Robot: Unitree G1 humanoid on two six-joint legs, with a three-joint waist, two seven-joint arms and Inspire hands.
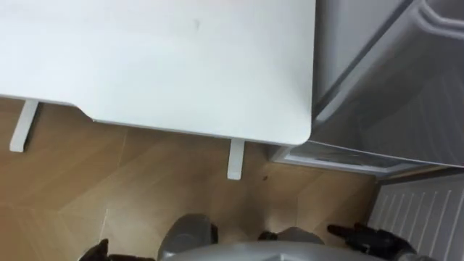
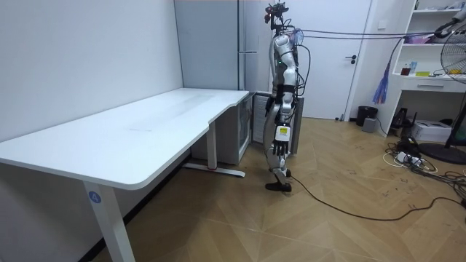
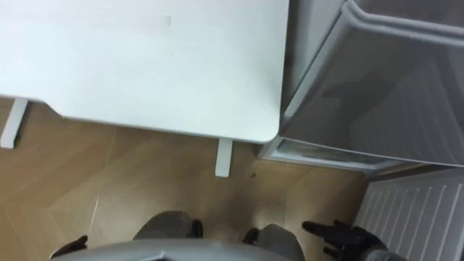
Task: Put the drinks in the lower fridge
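I see no drink in any view. The grey fridge (image 1: 391,80) stands at the right, against the end of the white table (image 1: 159,65). Its lower door (image 1: 424,210) is swung open, its ribbed white inner side showing at the lower right, and the lower compartment's sill (image 1: 341,156) lies beyond it. My right hand (image 1: 359,237) hangs low by that door with its dark fingers straight and nothing in them. A small part of my left hand (image 1: 94,251) peeks in at the bottom left edge. In the room view I stand upright by the table's end, in front of the fridge (image 2: 211,51).
White table legs (image 1: 235,159) reach down to the wooden floor (image 1: 145,188) just ahead of me. The room view has a white door (image 2: 342,58), shelves (image 2: 429,44), a fan (image 2: 448,149) and cables on the floor at its right.
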